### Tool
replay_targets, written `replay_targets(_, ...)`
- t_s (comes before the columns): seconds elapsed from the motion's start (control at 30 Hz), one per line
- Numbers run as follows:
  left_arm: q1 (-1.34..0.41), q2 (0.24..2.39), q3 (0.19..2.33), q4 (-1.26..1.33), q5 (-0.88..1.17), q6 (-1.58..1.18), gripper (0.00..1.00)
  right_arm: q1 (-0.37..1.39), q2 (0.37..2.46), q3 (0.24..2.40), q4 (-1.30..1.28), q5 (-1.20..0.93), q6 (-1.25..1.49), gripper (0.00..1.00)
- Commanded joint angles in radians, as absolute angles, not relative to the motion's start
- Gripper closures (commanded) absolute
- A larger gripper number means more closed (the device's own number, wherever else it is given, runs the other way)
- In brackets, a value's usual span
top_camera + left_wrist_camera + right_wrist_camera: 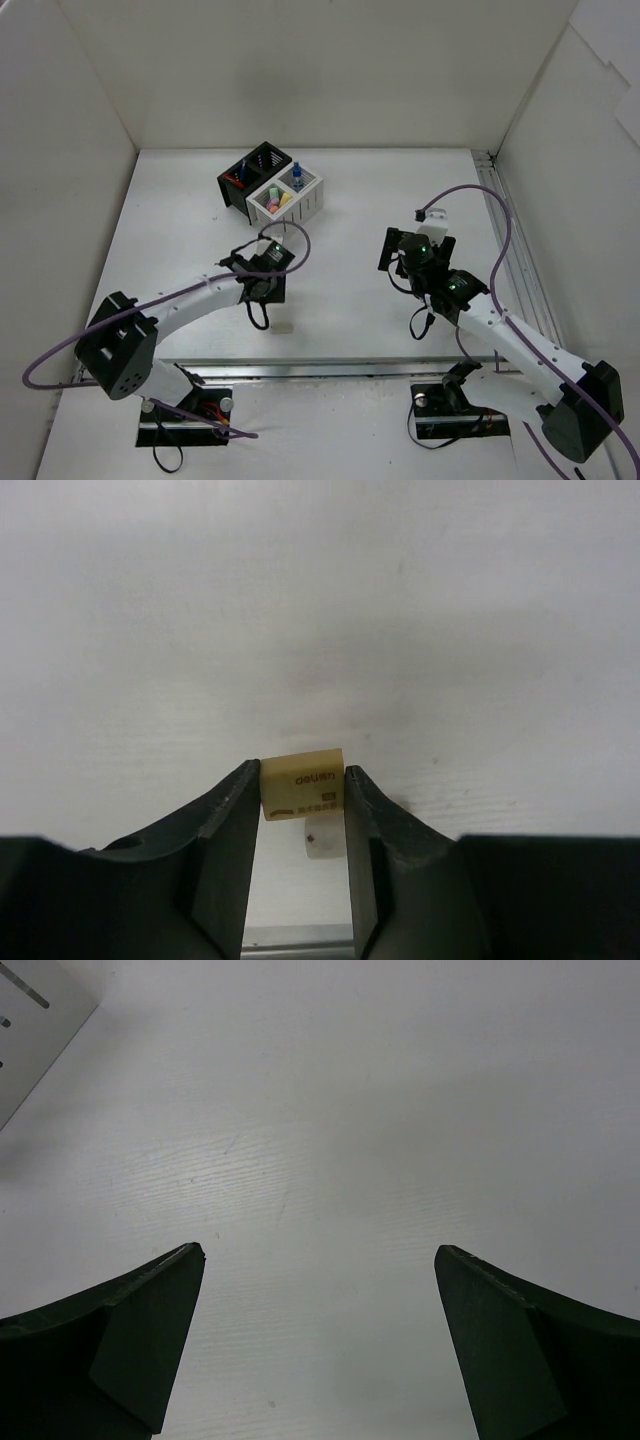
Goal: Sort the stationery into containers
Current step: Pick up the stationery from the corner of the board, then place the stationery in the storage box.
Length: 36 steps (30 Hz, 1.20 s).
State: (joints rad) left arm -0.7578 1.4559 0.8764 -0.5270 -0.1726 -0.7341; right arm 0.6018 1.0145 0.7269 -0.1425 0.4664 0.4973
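So the white box (303, 208) sits toward the back of the counter (380, 190), and everything here is placed off that. Jammed against its far-left side, touching it, is the black box (231, 194). Thin red and blue pens (240, 177) poke up out of its left compartment. In the white box itself, the left compartment has a bunch of markers (276, 203) in it, with yellow, pink and a green cap showing. The right compartment holds the clear blue-capped bottle (297, 177), standing upright.

Out in front of the white box, toward the arm bases and a touch to the left, the left hand (301, 772) hangs over the counter. Its fingers are squeezed in on a beige eraser (303, 785), one pad on each short side, printed face toward the wrist camera. It looks lifted off the surface. Just below it on the counter lies the second eraser (284, 327), which is paler and only partly peeks out under the held one in the wrist view.

Well off to the right of the white box, and a bit nearer the bases, the right hand (320, 1250) is over plain white counter. Its fingers are spread wide with nothing between them, and they aren't touching anything.
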Motion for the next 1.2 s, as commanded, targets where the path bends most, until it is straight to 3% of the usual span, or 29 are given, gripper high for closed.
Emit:
replay_targets(0.0,-0.651,1.37,1.031,-0.454,-0.247,-0.599,1.0,0.597,0.996,0.739,-0.118,0.544,0.5,0.02)
replay_targets(0.27,-0.433,1.564,1.546,-0.338,-0.155,-0.217,1.0,0.578,1.069,0.804,-0.117,0.609,0.474,0.02)
replay_targets(0.43,-0.336,1.836,1.929,-0.336,0.021,-0.121,0.99,0.525,1.146,0.865,-0.11,0.571,0.462,0.02)
replay_targets(0.6,-0.29,2.109,2.296,-0.42,0.049,-0.071,0.93,0.505,1.198,0.899,-0.11,0.554,0.44,0.02)
replay_targets(0.9,-0.262,2.238,2.324,-0.316,0.072,-0.064,0.85,0.476,1.244,0.92,-0.107,0.505,0.442,0.02)
replay_targets(0.97,-0.262,2.232,2.29,-0.299,0.074,-0.071,0.78,0.469,1.247,0.922,-0.104,0.461,0.417,0.02)
replay_targets(1.0,-0.262,2.229,2.283,-0.295,0.078,-0.074,0.62,0.469,1.247,0.933,-0.104,0.434,0.398,0.02)
replay_targets(1.07,-0.262,2.221,2.272,-0.299,0.081,-0.077,0.45,0.472,1.247,0.942,-0.091,0.294,0.283,0.02)
replay_targets(1.1,-0.262,2.217,2.267,-0.305,0.089,-0.077,0.3,0.48,1.244,0.946,-0.087,0.26,0.244,0.02)
replay_targets(1.17,-0.262,2.189,2.25,-0.305,0.098,-0.071,0.19,0.529,1.233,0.945,-0.075,0.195,0.123,0.02)
